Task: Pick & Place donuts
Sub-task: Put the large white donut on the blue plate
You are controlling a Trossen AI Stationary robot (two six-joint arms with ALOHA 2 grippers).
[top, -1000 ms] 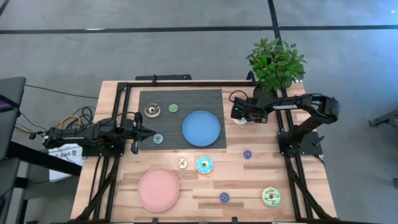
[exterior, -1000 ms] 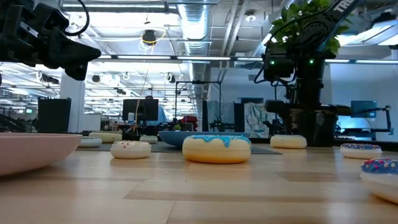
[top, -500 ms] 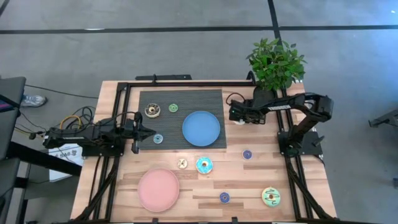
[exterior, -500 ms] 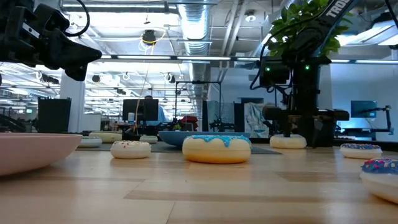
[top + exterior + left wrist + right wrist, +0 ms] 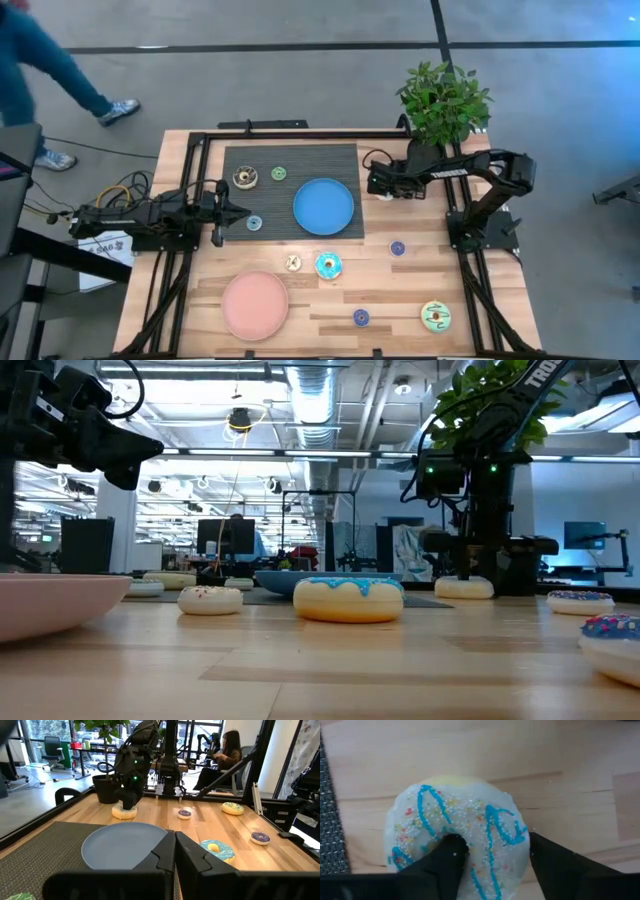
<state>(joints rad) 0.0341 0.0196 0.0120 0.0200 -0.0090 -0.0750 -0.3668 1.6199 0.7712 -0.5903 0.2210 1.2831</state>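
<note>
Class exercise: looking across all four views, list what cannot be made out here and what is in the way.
- High view: the white donut is almost wholly covered by the right gripper.
- Right wrist view: its near edge is cut off by the frame and the fingers.
- Left wrist view: the left gripper blocks part of the blue plate.

From the overhead camera I see open wood across the lower right of the frame, broken only by a small purple donut [image 5: 397, 247], another [image 5: 361, 317] and the yellow-green donut [image 5: 436, 317]. The blue plate [image 5: 324, 207] fills the mat's right half; the pink plate [image 5: 255, 305] takes the lower left. The potted plant [image 5: 443, 100] crowds the upper right corner, just behind my right gripper [image 5: 385, 186]. The left gripper [image 5: 240, 211] sits at the mat's left edge, beside a tiny teal donut [image 5: 254, 223].
</note>
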